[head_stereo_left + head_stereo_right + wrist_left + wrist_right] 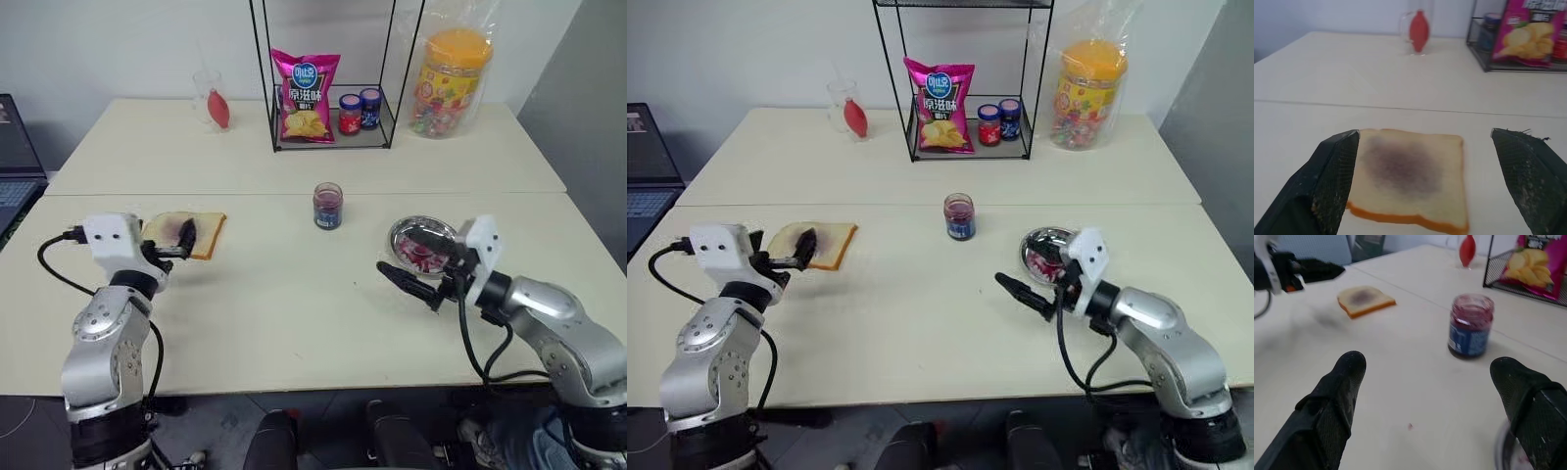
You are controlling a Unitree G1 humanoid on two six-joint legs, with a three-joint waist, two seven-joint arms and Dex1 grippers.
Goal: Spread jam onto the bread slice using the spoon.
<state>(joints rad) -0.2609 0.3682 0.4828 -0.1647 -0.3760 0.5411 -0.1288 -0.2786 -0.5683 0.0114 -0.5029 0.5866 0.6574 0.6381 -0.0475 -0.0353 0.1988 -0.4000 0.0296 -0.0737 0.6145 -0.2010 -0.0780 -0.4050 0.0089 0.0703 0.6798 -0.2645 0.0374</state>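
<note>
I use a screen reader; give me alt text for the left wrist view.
A bread slice with a purple jam smear lies on a pale table, framed by the left tool's two open black fingers. Behind it stand a chip bag and a glass.

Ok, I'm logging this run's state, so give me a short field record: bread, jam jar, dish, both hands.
bread slice: flat on the table, purple smear at its middle
jam jar: upright, lid off, mid-table, apart from the bread
metal dish: by the right hand, red stains inside
left hand: open, empty, in front of the bread
right hand: open, empty, pointing toward the jar
</note>
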